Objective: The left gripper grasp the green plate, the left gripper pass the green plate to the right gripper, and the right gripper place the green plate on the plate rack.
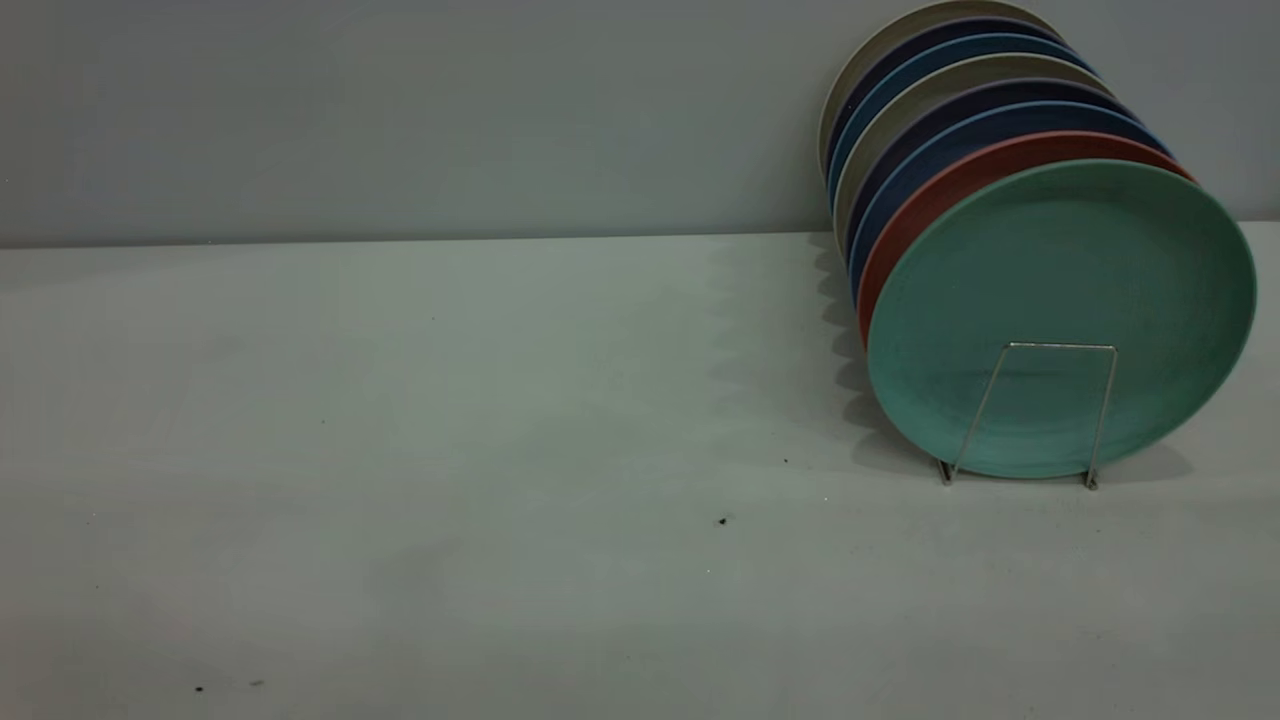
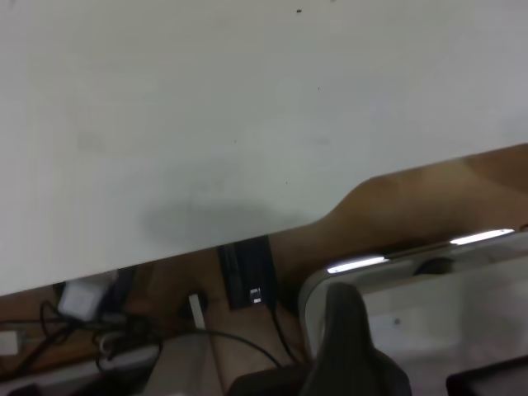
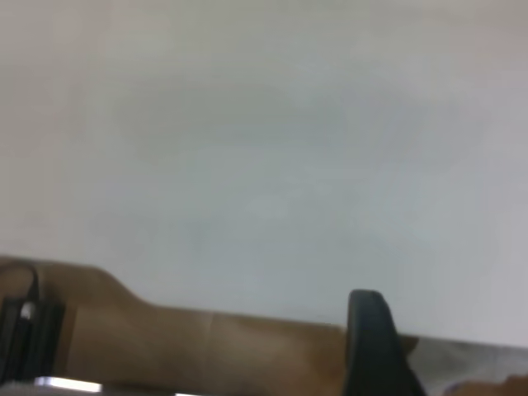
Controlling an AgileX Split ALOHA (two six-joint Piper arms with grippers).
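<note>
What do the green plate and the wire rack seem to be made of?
The green plate: probably matte plastic, since its colour is even and it shows no glare. The plate rack: thin bare metal wire, silver, with a slight shine along the bent loop.

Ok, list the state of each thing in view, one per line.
green plate: upright on edge, frontmost in the plate rack.
plate rack: full of standing plates, front loop across the green plate.
red plate: upright, right behind the green plate.
left gripper: over the table edge, holding nothing.
right gripper: over the table edge, holding nothing.

pale table (image 1: 400, 450), grey wall (image 1: 400, 110)
</note>
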